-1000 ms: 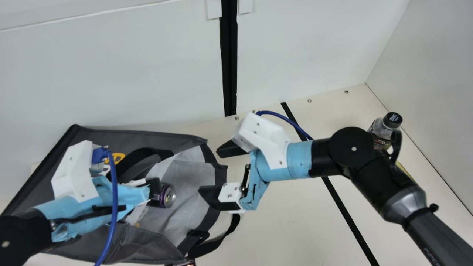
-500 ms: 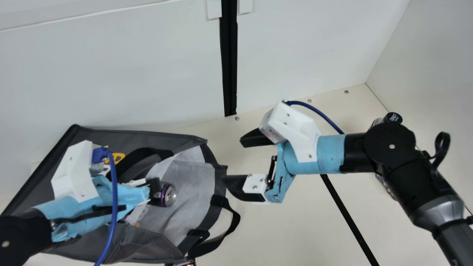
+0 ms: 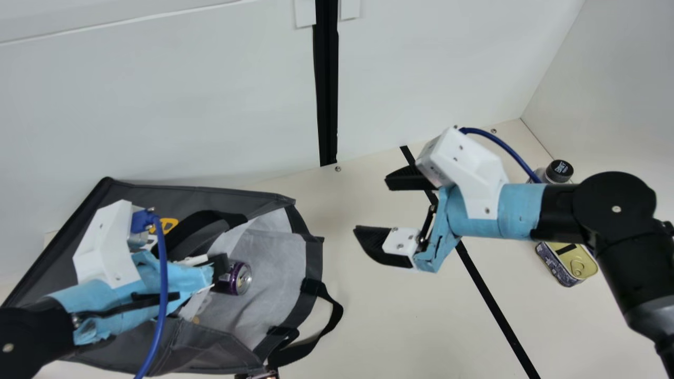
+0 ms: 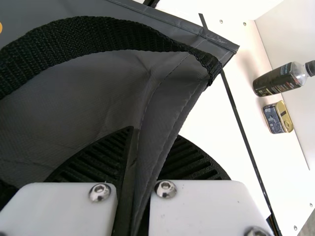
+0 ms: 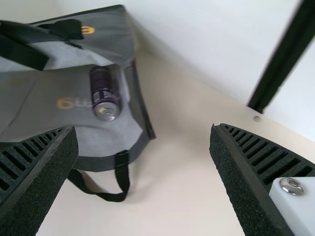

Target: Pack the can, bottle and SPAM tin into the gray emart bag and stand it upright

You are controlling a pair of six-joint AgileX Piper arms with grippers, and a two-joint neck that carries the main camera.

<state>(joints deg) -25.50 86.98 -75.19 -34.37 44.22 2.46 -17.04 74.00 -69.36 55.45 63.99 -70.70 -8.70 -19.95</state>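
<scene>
The gray bag (image 3: 210,352) lies on its side at the left, its mouth facing right. Inside rests the purple can (image 3: 240,278); the right wrist view shows the can (image 5: 104,93) lying on the lining. My left gripper (image 3: 217,273) is at the bag's opening; in the left wrist view my left gripper (image 4: 142,182) is closed on the bag's gray fabric (image 4: 162,113). My right gripper (image 3: 376,208) stands open above the table, right of the bag, and its fingers are apart in the right wrist view (image 5: 143,147). The bottle (image 3: 559,171) and SPAM tin (image 3: 568,261) are at the far right, partly behind my right arm.
White walls (image 3: 432,68) rise behind and at the right of the cream table (image 3: 410,326). A black strip (image 3: 495,305) crosses the tabletop. One bag handle (image 3: 331,321) sticks out to the right of the mouth. A small dark object (image 3: 263,375) sits at the bottom edge.
My right arm has moved right, away from the bag's mouth, with its gripper open, uncovering the SPAM tin. A bag handle has shifted slightly. My left arm has kept still.
</scene>
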